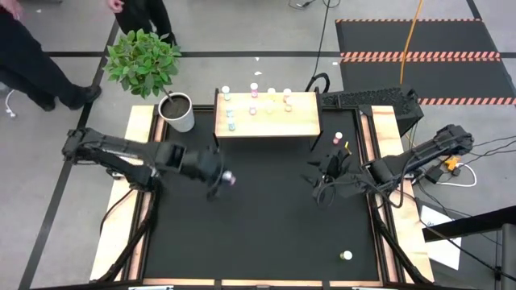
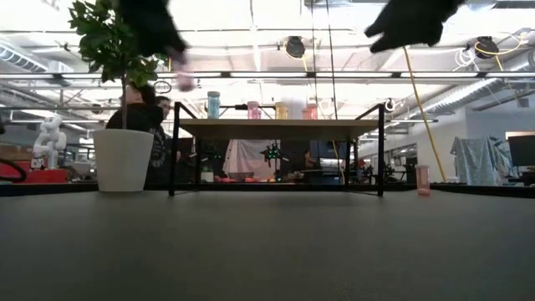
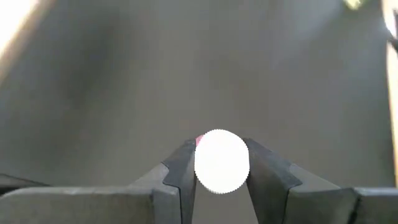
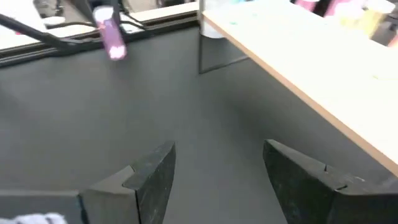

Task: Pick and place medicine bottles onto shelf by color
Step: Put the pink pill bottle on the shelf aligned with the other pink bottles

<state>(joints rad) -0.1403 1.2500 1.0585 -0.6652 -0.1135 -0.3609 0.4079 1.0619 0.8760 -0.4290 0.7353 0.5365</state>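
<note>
My left gripper (image 1: 219, 180) hangs over the table's middle-left, in front of the wooden shelf (image 1: 266, 114), and is shut on a pink medicine bottle (image 2: 184, 81). Its white cap (image 3: 222, 161) faces the left wrist camera. My right gripper (image 4: 217, 174) is open and hovers right of centre (image 1: 324, 182), touching nothing. Several bottles stand on the shelf top (image 2: 276, 127): teal (image 2: 213, 104), pink (image 2: 253, 109), yellow (image 2: 282, 109). Another pink bottle (image 1: 339, 138) stands on the table right of the shelf. A pale green one (image 1: 347, 256) stands near the near edge. My left gripper pinches the pink bottle at its cap end (image 3: 199, 140) between the two fingers (image 3: 180, 171), one on each side. The fingers come from above, pointing down. The bottle is lifted clear of the table and hangs below the fingertips (image 2: 184, 81).
A white plant pot (image 1: 179, 113) with a leafy plant (image 1: 143, 60) stands at the shelf's left end. Cables and a dark keyboard (image 1: 371, 98) lie beyond the far right corner. A person (image 1: 32, 72) stands past the table's far-left side. Bare black mat (image 1: 266, 234) covers the near half.
</note>
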